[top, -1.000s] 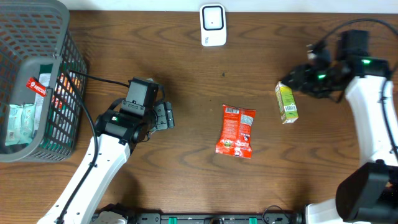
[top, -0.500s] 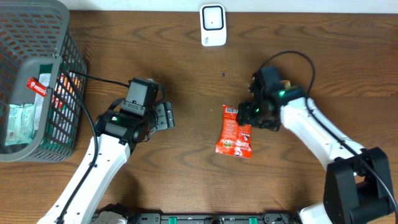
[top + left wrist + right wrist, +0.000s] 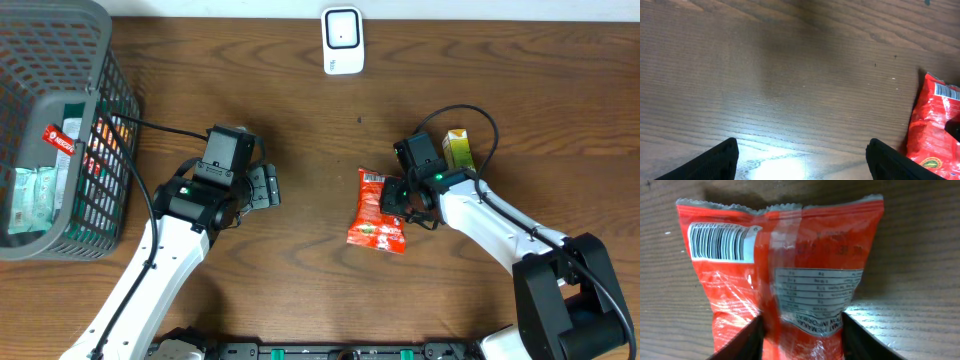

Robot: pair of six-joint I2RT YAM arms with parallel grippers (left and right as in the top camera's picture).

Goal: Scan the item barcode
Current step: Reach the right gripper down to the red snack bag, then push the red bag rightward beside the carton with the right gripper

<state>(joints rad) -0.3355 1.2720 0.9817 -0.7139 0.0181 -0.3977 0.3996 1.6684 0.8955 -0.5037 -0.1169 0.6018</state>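
Note:
A red snack packet point(image 3: 376, 228) lies flat on the wooden table, right of centre. Its back faces up in the right wrist view, with the barcode point(image 3: 720, 242) at its upper left corner. My right gripper point(image 3: 397, 200) is down on the packet's right side. Its fingers point(image 3: 747, 342) press the lower part of the packet point(image 3: 805, 255) from both sides, and the foil fills the gap. My left gripper point(image 3: 265, 187) hovers open over bare wood left of the packet point(image 3: 935, 130), holding nothing. The white scanner point(image 3: 341, 40) stands at the table's far edge.
A small green carton point(image 3: 459, 147) sits just behind my right arm. A grey plastic basket point(image 3: 95, 60) holding several packets stands at the far left. A black cable runs from the basket side to my left arm.
My right arm swung from the far right, near the green carton, over to the red packet and came down on it. Its jaws narrowed round the foil. The left arm stayed still.

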